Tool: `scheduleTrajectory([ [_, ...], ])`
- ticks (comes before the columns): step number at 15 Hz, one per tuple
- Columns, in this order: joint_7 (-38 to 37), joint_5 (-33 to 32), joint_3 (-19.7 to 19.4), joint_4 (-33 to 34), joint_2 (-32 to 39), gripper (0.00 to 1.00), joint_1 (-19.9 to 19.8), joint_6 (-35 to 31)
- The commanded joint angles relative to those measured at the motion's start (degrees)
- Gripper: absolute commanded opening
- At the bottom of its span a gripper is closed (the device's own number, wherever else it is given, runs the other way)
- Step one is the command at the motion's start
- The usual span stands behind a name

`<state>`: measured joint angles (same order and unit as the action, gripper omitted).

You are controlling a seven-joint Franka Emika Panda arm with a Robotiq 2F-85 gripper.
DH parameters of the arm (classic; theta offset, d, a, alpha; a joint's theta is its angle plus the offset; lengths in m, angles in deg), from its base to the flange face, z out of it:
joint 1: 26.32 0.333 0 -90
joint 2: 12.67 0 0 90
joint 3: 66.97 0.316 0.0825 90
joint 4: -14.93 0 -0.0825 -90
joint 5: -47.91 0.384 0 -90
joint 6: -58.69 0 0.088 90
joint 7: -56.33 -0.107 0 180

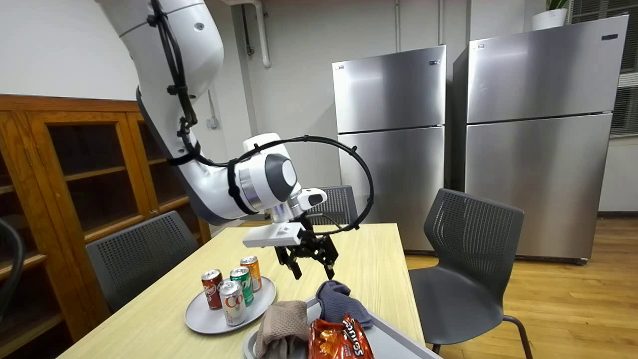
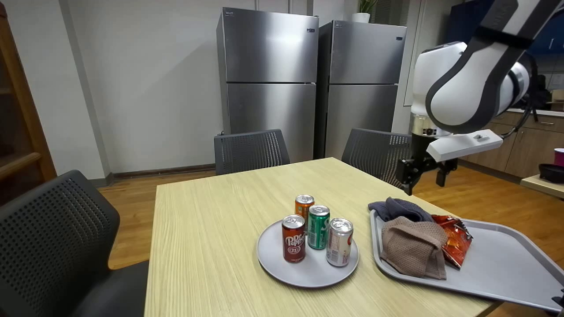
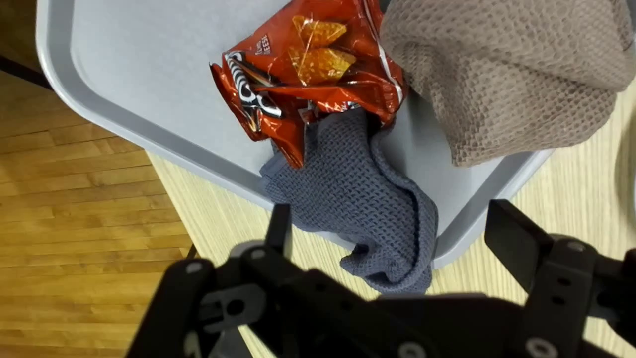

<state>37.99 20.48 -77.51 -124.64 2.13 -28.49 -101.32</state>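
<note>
My gripper [image 1: 314,275] is open and empty, pointing down above the tray's corner. It also shows in an exterior view [image 2: 424,187] and the wrist view [image 3: 388,219]. A crumpled blue-grey cloth [image 3: 357,194] lies below, partly between the fingers in the wrist view, apart from them. It hangs over the rim of the grey tray [image 3: 149,74] onto the table. A red chip bag [image 3: 318,59] lies in the tray, overlapping the cloth's end. A brown cloth [image 3: 502,74] lies beside the bag, draped over the rim; it also shows in an exterior view [image 2: 412,248].
A grey round plate [image 2: 282,275] holds upright cans: Dr Pepper [image 2: 294,240], green [image 2: 318,226], silver [image 2: 339,242] and orange [image 2: 303,206]. They stand on the light wood table [image 2: 211,229]. Dark chairs [image 1: 468,259] surround it. The tray overhangs the table edge.
</note>
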Motion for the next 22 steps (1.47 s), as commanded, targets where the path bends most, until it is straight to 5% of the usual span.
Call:
scheduleTrajectory([
  [1, -3.0, -2.1, -4.0, 4.7, 5.6, 1.0, 4.1, -1.7],
  [8, -1.6, -0.5, -9.4, 10.0, 13.9, 1.0, 10.1, -5.0],
  [22, 0.2, 4.3, -13.8, 16.2, 25.5, 1.0, 15.3, -7.9],
])
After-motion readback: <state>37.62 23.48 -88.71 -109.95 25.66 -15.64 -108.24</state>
